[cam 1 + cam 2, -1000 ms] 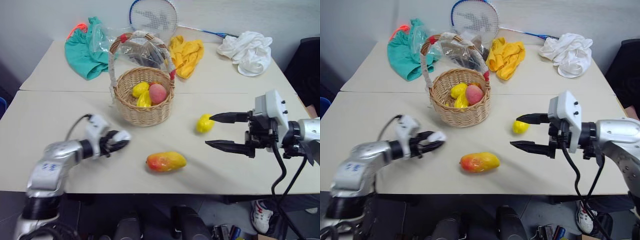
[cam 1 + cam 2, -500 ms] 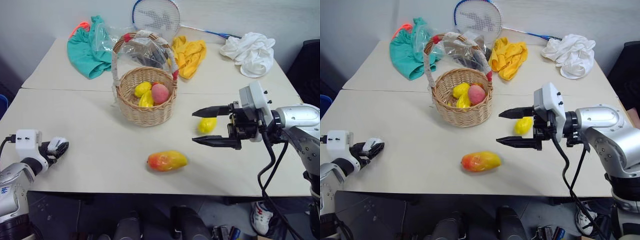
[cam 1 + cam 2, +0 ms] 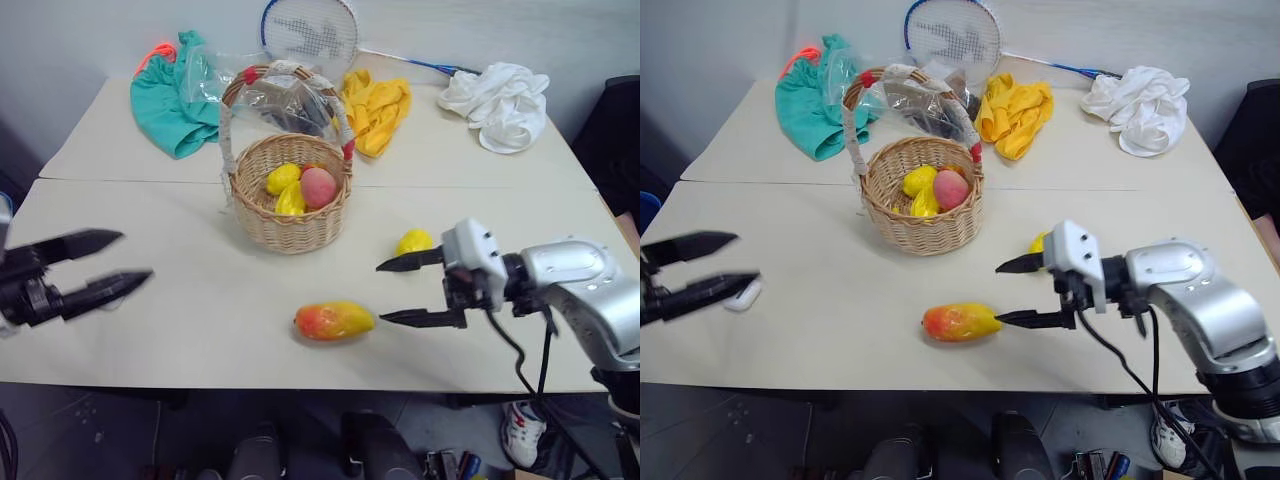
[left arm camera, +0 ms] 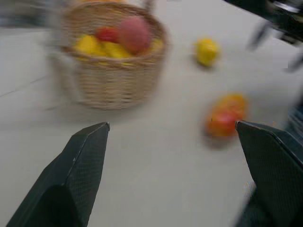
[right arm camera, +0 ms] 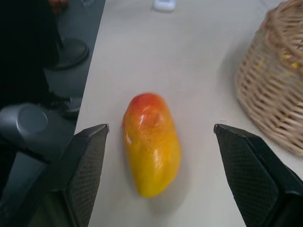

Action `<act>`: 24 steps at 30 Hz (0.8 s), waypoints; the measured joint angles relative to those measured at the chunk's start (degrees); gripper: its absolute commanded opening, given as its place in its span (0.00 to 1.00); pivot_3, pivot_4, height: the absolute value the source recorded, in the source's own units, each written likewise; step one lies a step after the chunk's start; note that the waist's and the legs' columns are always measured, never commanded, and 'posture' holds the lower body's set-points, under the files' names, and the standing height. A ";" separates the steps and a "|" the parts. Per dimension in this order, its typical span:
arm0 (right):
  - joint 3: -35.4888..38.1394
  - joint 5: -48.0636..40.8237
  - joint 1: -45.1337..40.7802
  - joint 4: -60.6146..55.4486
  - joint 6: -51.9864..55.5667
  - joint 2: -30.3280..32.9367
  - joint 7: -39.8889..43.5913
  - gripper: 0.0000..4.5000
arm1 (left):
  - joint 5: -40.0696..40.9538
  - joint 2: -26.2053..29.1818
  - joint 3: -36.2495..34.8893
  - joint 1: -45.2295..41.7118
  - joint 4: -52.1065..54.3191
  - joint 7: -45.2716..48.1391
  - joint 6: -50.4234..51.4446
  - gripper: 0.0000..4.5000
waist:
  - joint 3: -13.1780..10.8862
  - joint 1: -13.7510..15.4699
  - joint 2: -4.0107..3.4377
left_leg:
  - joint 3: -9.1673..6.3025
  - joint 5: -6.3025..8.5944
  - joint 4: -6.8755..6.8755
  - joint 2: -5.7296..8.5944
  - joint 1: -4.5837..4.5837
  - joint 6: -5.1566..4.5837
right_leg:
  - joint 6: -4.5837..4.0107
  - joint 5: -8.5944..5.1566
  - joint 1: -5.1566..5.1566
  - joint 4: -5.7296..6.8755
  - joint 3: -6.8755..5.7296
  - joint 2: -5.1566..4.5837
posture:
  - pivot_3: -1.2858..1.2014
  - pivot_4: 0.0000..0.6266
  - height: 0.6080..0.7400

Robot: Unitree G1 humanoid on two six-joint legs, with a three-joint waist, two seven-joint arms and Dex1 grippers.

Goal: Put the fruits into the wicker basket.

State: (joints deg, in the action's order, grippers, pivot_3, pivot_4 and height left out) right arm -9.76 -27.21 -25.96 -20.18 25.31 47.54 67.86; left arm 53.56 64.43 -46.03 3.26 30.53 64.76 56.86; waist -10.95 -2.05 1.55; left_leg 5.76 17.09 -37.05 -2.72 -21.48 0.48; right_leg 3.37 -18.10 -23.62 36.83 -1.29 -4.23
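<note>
Tan woven wicker basket (image 3: pixel 288 200), arched handle wrapped in white with red ends, stands upright near the middle of the tabletop (image 3: pixel 200 310); inside it lie yellow fruits (image 3: pixel 283 178) and a pinkish-red peach (image 3: pixel 318 186).

Mango (image 3: pixel 333 321), orange-yellow-red, lies on its side near the front edge, apart from the basket.

Small yellow lemon-like fruit (image 3: pixel 414 242) sits on the tabletop toward the right edge, well apart from the basket.

Right gripper (image 3: pixel 380 292): jaws spread wide, empty, pointing at the mango's right end, one fingertip just beside it.

Left gripper (image 3: pixel 135 258): jaws wide apart, empty, at the left edge of the tabletop.

Small white block (image 3: pixel 743 293) lies near the left edge, just beside the left gripper.

Far edge: teal cloth (image 3: pixel 170 100), yellow cloth (image 3: pixel 378 105), white cloth (image 3: pixel 497 100), racket (image 3: pixel 310 35).
</note>
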 measured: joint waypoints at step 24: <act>-9.99 15.25 -1.93 18.54 -8.91 -18.10 -3.87 0.58 | -5.64 4.59 24.32 -13.79 -1.83 5.88 -15.40 1.00 | -0.05 0.05 -0.07 | 0.20 -0.14 -0.19 -0.18 0.01 -0.01 | 0.13 0.07 -0.07 0.23 0.22 0.58 | 0.52 0.24 1.00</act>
State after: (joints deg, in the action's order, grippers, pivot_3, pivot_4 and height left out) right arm -19.75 -11.96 -27.89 -1.64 16.40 29.44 63.99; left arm 47.92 69.02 -21.71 -10.53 28.70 70.64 41.46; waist -11.00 -2.00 1.49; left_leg 5.96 16.95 -37.24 -2.90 -21.47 0.47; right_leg 3.49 -18.03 -23.69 37.07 -1.07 -3.64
